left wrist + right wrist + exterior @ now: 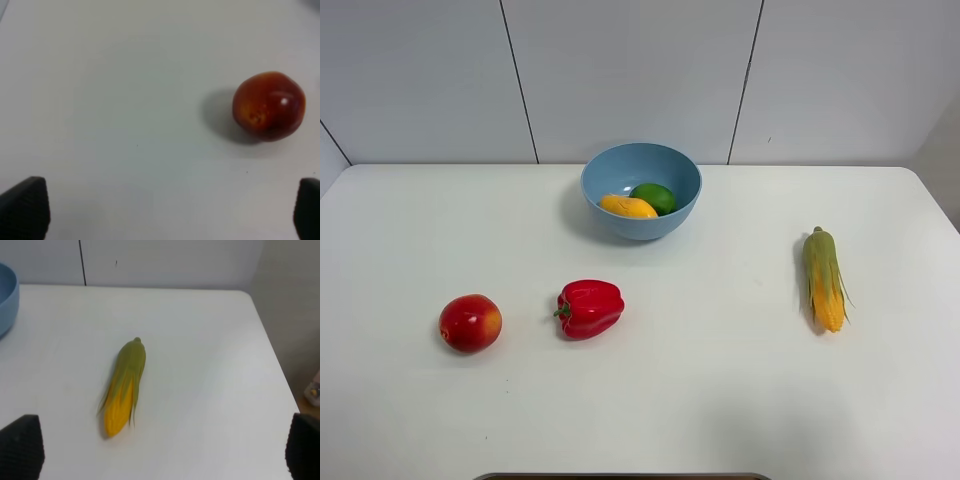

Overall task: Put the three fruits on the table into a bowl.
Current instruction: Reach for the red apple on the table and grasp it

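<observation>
Confusion is posing the main risk: the glossy, lobed red pepper (590,308) is lying near the round red apple (470,322) on the white table (720,390), so a grab aimed by colour could be taking the wrong one. The smooth apple could be rolling from an off-centre pinch. Mango (628,207) and lime (655,196) are sitting in the smooth blue bowl (688,208). Left tool (166,207) and right tool (161,446) are both gaping, empty.

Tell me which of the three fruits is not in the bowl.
The red apple, lying on the table left of the bell pepper; the mango and the lime lie inside the blue bowl.
</observation>
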